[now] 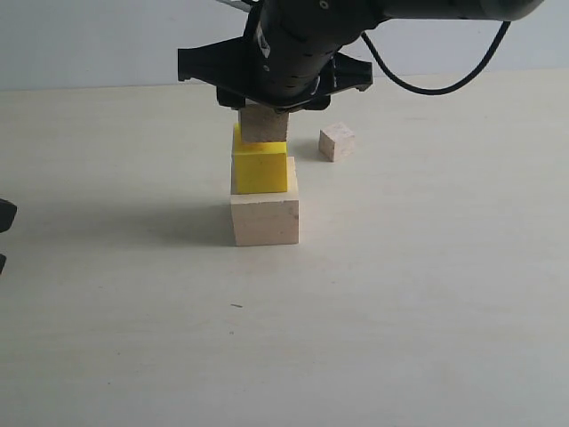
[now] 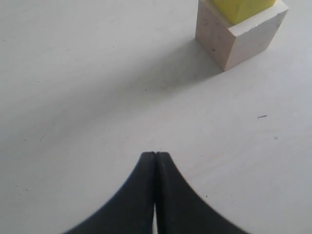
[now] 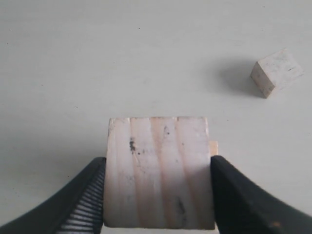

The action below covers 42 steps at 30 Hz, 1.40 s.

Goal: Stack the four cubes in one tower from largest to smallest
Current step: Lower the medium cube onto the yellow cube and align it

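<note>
— Stacking status, biggest first?
— I see the largest pale cube [image 1: 264, 221] on the worktop [image 1: 427, 311] mid-frame, the yellow cube [image 1: 260, 167] on it. My right gripper [image 3: 158, 168] clamps the grooved cube [image 1: 264, 124] at the yellow's top; contact I can't tell. The smallest cube [image 1: 337, 141] lies apart, to the right. My left gripper [image 2: 155, 156] is closed, empty.

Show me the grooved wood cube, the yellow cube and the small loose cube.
grooved wood cube [image 3: 158, 170]: right wrist view, middle of the striped face toward the camera.
yellow cube [image 1: 260, 173]: exterior view, middle of its front face.
small pale cube [image 1: 336, 145]: exterior view, its front face.
</note>
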Each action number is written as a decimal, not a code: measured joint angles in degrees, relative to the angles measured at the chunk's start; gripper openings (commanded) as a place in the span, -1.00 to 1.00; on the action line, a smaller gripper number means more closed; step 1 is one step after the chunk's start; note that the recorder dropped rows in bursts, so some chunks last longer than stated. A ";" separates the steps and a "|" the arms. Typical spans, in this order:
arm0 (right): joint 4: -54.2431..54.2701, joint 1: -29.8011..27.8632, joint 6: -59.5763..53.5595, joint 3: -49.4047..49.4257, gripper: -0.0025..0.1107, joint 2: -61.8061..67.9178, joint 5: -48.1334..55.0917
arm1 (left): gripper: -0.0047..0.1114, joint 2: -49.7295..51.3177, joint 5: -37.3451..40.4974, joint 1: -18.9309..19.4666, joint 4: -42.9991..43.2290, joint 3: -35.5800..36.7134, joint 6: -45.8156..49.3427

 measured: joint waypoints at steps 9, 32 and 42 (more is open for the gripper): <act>-0.21 0.00 0.21 0.00 -0.96 0.80 -0.64 | -0.92 0.00 0.00 0.00 -0.28 0.00 0.00; -1.50 0.00 1.93 0.00 -0.96 1.95 -1.28 | -0.92 0.00 -0.09 0.00 -0.41 0.00 0.00; -1.50 0.00 1.93 0.00 -0.87 1.95 -1.28 | -0.92 0.00 -0.09 0.00 -0.41 0.00 0.00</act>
